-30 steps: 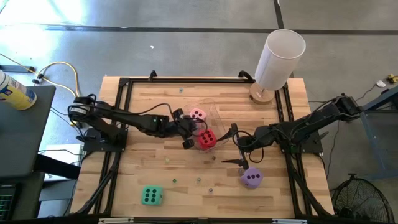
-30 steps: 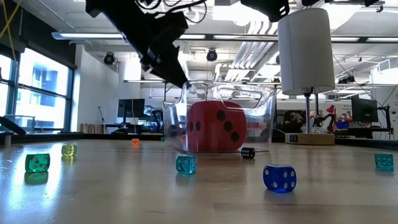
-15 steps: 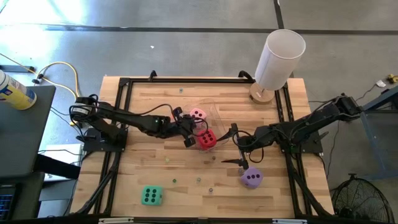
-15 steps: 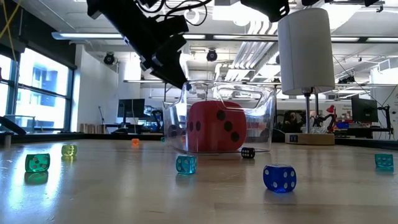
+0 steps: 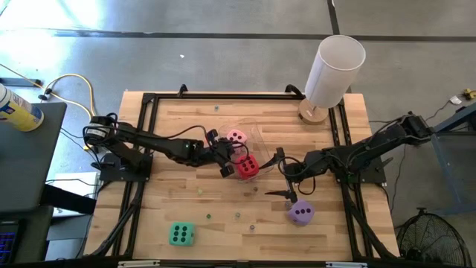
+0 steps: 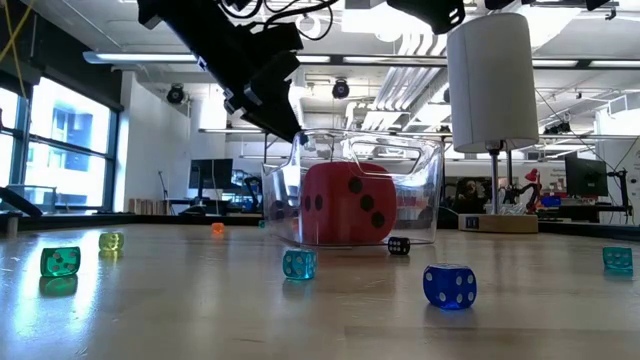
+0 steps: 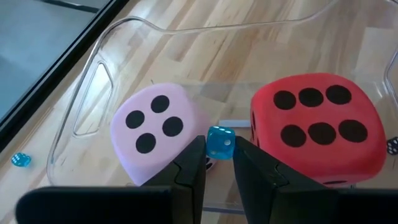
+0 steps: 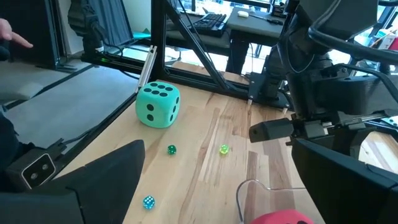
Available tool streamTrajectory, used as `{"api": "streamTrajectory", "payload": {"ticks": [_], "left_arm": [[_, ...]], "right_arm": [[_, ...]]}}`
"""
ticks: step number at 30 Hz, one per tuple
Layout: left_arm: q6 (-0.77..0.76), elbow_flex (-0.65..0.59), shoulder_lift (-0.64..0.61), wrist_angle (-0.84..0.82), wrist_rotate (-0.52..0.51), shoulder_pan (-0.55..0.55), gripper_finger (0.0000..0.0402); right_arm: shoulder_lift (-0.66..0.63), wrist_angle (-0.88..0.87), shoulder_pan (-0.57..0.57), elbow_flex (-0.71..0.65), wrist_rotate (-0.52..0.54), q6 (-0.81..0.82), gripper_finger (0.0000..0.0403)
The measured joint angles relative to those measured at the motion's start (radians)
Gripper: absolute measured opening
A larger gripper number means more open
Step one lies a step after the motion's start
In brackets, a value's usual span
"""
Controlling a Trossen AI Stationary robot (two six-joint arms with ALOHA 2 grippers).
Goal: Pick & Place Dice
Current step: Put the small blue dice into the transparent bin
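Observation:
A clear plastic bin (image 5: 256, 134) at the table's middle holds a pink die (image 7: 155, 127) and a red die (image 7: 317, 127), each resting on the bin's floor. My left gripper (image 7: 219, 152) hangs over the bin's left rim, shut on a small translucent blue die (image 7: 219, 142). A purple die (image 5: 301, 212) sits on the table near the front right, and a green die (image 5: 181, 234) at the front left. My right gripper (image 5: 286, 179) stands open just right of the bin, above and behind the purple die, with nothing between its fingers. My left gripper pinches the small blue die's two opposite faces (image 7: 211, 144) between the free ends of its two fingers (image 7: 193, 165). The fingers slant down from the table's left side. The die hangs clear above the bin's floor, between the pink die and the red one.
Several small dice lie scattered on the front half of the table, among them a blue one (image 6: 449, 286), a teal one (image 6: 298, 264) and a green one (image 6: 60, 261). A tall white cylinder on a wooden base (image 5: 333, 71) stands at the far right corner.

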Motion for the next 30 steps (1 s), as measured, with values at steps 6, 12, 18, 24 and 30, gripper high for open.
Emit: {"api": "streamTrajectory", "payload": {"ticks": [6,12,18,24,30], "left_arm": [[0.001,0.000,0.000,0.000,0.000,0.000,0.0070],[0.002,0.000,0.000,0.002,0.001,0.000,0.0070],[0.034,0.000,0.000,-0.012,0.014,0.000,0.0070],[0.074,0.001,0.000,-0.014,0.085,0.012,0.0070],[0.072,0.001,0.000,-0.032,0.119,0.024,0.0070]], "right_arm": [[0.000,0.000,0.000,0.000,0.000,0.001,0.0400],[0.000,0.001,0.000,0.000,0.000,0.001,0.0400],[0.000,0.001,0.000,0.000,0.000,0.002,0.0400],[0.000,0.001,0.000,0.000,-0.001,0.002,0.0400],[0.000,0.001,0.000,0.000,0.000,0.002,0.0400]]}}
